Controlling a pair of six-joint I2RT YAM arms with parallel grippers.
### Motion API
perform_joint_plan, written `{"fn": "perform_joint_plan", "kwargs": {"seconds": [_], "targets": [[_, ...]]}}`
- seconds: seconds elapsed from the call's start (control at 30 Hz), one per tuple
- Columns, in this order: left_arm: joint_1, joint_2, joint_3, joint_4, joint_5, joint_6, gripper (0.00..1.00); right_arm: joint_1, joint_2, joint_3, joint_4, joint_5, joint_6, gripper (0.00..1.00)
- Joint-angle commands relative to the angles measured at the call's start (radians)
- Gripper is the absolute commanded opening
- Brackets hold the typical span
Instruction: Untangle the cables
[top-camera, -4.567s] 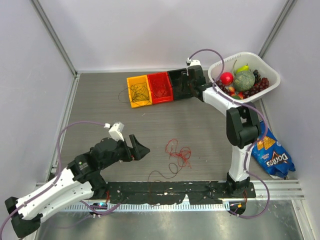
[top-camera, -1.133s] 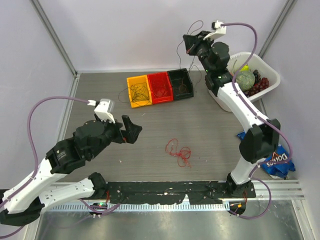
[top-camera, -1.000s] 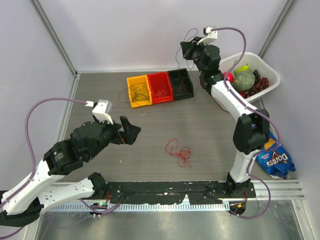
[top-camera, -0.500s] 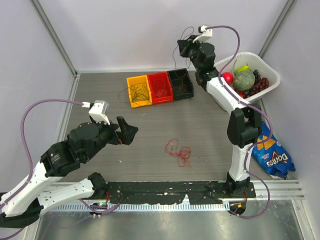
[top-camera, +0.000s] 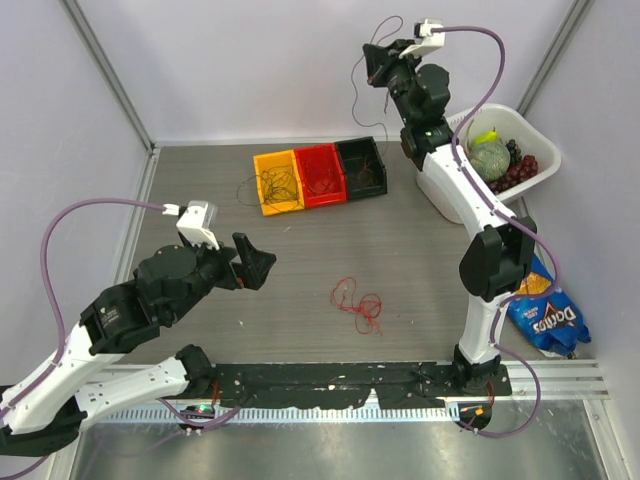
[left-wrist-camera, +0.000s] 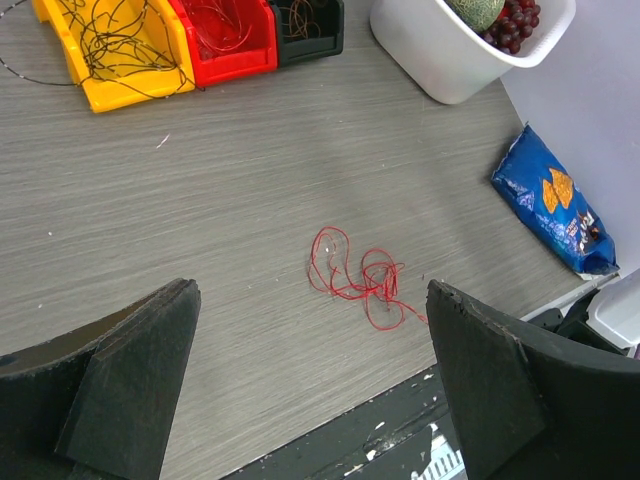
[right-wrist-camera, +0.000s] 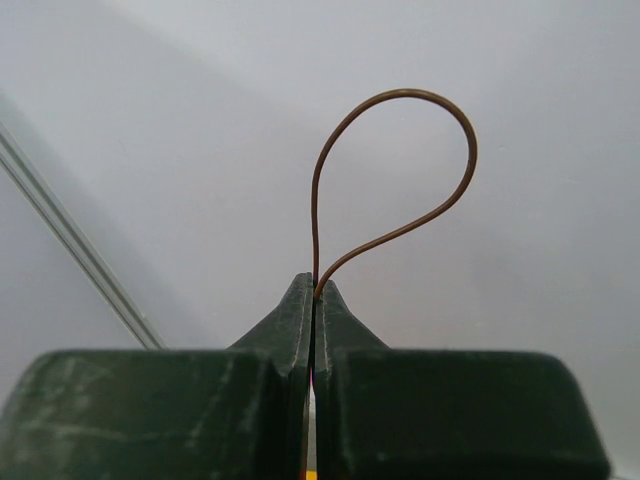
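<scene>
High at back, right claw (right-wrist-camera: 314, 292) pinches brown cable (right-wrist-camera: 315, 210); left claw (left-wrist-camera: 310, 300) spread, lower.

Two white arms (top-camera: 455, 185) with black joints (top-camera: 495, 262) and purple hoses (top-camera: 100, 203).

Three bins (top-camera: 322, 198) are set side by side toward the far side of the bench (top-camera: 200, 190), with cables (top-camera: 280, 185) lying in them, while a tub of fruit (left-wrist-camera: 440, 60) stands to their right and a snack bag (top-camera: 545, 312) lies nearer along the right edge. A loose cable (top-camera: 358, 302) is seen on the middle of the bench, right of the left arm's fingers (left-wrist-camera: 500, 390), which are held above the near left. A single cable (right-wrist-camera: 400, 170) is pinched between the right arm's fingers (right-wrist-camera: 298, 315), raised high behind the bins.
</scene>
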Motion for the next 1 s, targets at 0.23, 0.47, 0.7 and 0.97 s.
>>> {"fn": "perform_joint_plan", "kwargs": {"seconds": [0.23, 0.47, 0.7, 0.97], "targets": [[0.002, -0.015, 0.009, 0.027, 0.004, -0.023, 1.0, 0.0, 0.049, 0.052, 0.049, -0.029, -0.028, 0.01], [0.002, -0.02, 0.007, 0.013, -0.004, -0.033, 1.0, 0.0, 0.12, 0.029, 0.075, -0.049, -0.037, 0.01], [0.001, -0.016, -0.003, 0.016, -0.002, -0.044, 1.0, -0.001, 0.172, 0.024, 0.069, -0.061, -0.056, 0.01], [0.001, -0.007, -0.002, 0.019, 0.006, -0.047, 1.0, -0.004, 0.163, 0.085, 0.012, -0.064, -0.028, 0.01]]}}
